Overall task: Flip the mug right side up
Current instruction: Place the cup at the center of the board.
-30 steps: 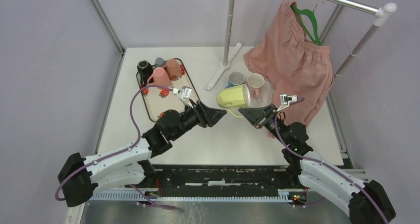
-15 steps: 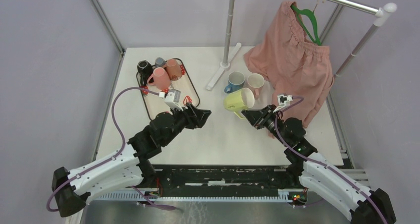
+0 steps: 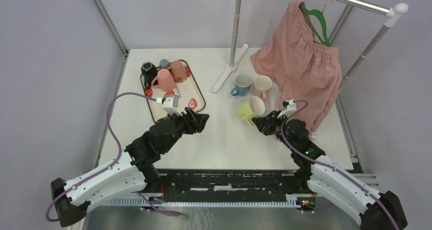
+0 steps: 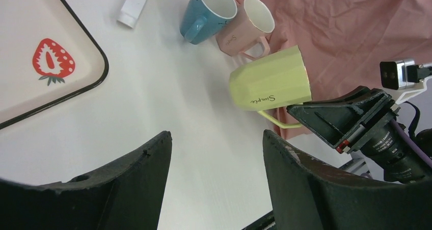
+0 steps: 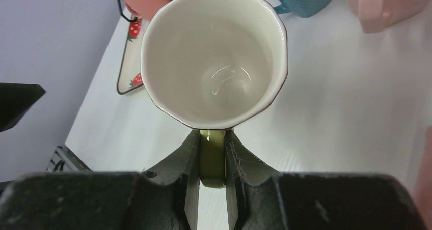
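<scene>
The yellow-green mug (image 3: 250, 108) with a white inside is held just above the table, mouth tilted up toward the right arm. My right gripper (image 3: 261, 123) is shut on its handle (image 5: 212, 156); the mug's open mouth (image 5: 214, 52) fills the right wrist view. In the left wrist view the mug (image 4: 270, 85) shows side-on with its thin handle in the right gripper's jaws. My left gripper (image 3: 202, 122) is open and empty, to the left of the mug, with bare table between its fingers (image 4: 127, 184).
A strawberry tray (image 3: 196, 90) at the back left holds pink, black and grey mugs. A blue mug (image 3: 241, 83) and a pink mug (image 3: 262, 85) stand upright behind the yellow one. A pink garment (image 3: 305, 62) hangs from a rack at the right; the rack's pole base (image 3: 229, 72) is behind.
The right gripper has lowered the mug toward the table and tilted its mouth upward. The left gripper has pulled back to the left.
</scene>
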